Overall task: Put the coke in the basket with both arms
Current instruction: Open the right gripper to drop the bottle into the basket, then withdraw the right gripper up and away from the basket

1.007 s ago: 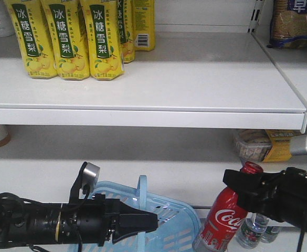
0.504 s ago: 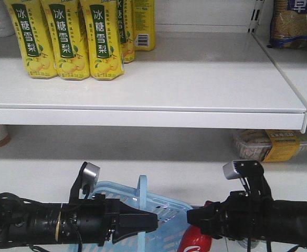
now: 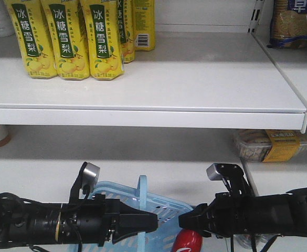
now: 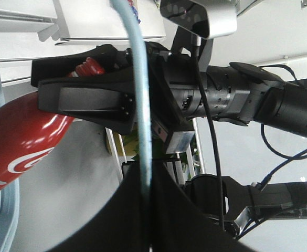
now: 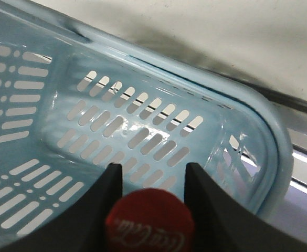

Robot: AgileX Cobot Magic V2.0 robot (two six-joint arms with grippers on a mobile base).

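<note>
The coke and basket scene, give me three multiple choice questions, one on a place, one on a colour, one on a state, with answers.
1. Where does the coke hang?
A. on the top shelf
B. at the basket, in the right gripper
C. beside the yellow cartons

2. What colour is the coke's cap?
A. red
B. white
C. blue

3. What does the left gripper hold?
A. a carton
B. the coke
C. the basket handle

Answers: 1 B, the right wrist view shows the cap between the fingers with the basket beyond. 2 A, the cap shows red. 3 C, the left wrist view shows the handle running into the jaws.
</note>
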